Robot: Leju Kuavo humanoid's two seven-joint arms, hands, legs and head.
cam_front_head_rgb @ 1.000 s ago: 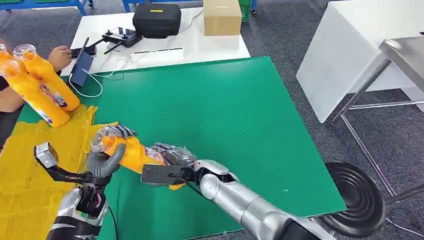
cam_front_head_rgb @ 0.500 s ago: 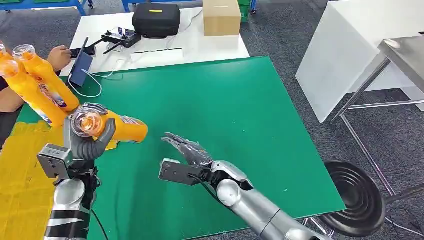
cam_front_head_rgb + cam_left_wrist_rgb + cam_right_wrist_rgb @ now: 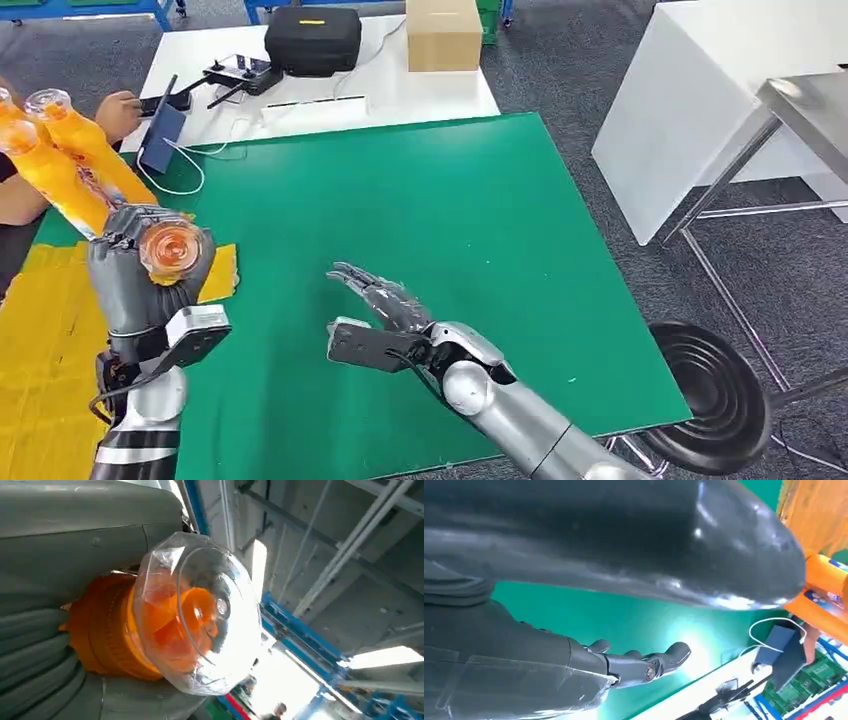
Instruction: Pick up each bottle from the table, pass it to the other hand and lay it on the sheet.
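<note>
My left hand (image 3: 135, 275) grips an orange bottle (image 3: 170, 250) with a clear cap, held up over the edge of the yellow sheet (image 3: 45, 350), cap end toward my head camera. The left wrist view shows that clear cap (image 3: 200, 612) and orange neck close up, with my fingers (image 3: 35, 645) wrapped round the neck. My right hand (image 3: 385, 300) hovers over the green mat (image 3: 450, 220) with fingers spread and nothing in it; its fingers (image 3: 644, 665) also show in the right wrist view. Three more orange bottles (image 3: 60, 160) stand at the far left.
A person's hand (image 3: 118, 112) rests at the far left by a tablet (image 3: 162, 135). A white table (image 3: 330, 85) behind the mat carries a black case (image 3: 312, 38), a cardboard box (image 3: 443, 33) and a controller (image 3: 238, 72). A metal-legged table (image 3: 800, 130) and round black base (image 3: 715, 395) stand right.
My left hand took over the bottle from the right hand, lifted it and turned it cap-first toward the camera over the sheet's edge. The right hand let go and stays spread above the mat.
</note>
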